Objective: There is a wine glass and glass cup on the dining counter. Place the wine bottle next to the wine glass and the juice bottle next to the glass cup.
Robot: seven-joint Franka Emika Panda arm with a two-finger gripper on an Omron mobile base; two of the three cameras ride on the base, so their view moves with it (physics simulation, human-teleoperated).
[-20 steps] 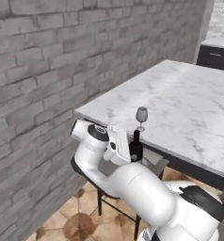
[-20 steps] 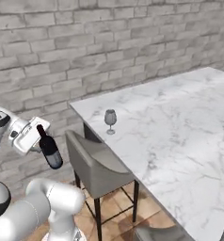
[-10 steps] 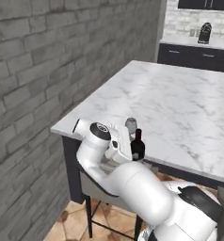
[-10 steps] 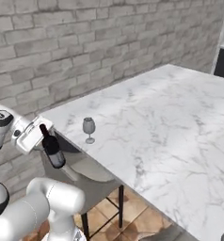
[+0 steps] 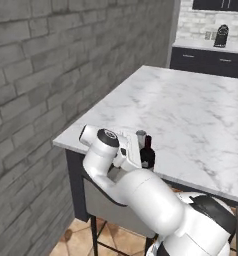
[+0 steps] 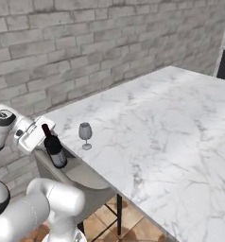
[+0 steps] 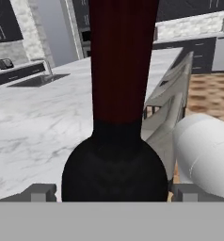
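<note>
My gripper (image 6: 44,136) is shut on the body of the wine bottle (image 6: 54,150), a tall, nearly black bottle with a dark red top. It hangs upright just off the near corner of the dining counter (image 6: 157,118), above a stool. In the hand view the wine bottle (image 7: 116,141) stands between the fingertips (image 7: 38,193). The wine glass (image 6: 85,135) stands on the marble close to that corner, a little to the right of the bottle. From the left base view the wine bottle (image 5: 147,155) is in front of the counter edge (image 5: 191,175). The glass cup and the juice bottle are out of view.
A grey stool (image 6: 83,178) is tucked under the counter's edge below the bottle. A grey brick wall (image 5: 36,75) runs along the left. Dark cabinets with a coffee machine (image 5: 221,35) stand far behind the counter.
The whole picture has shifted, so the base has driven along the counter and more of the marble top shows. The wine bottle stays in my grip, near the wine glass.
</note>
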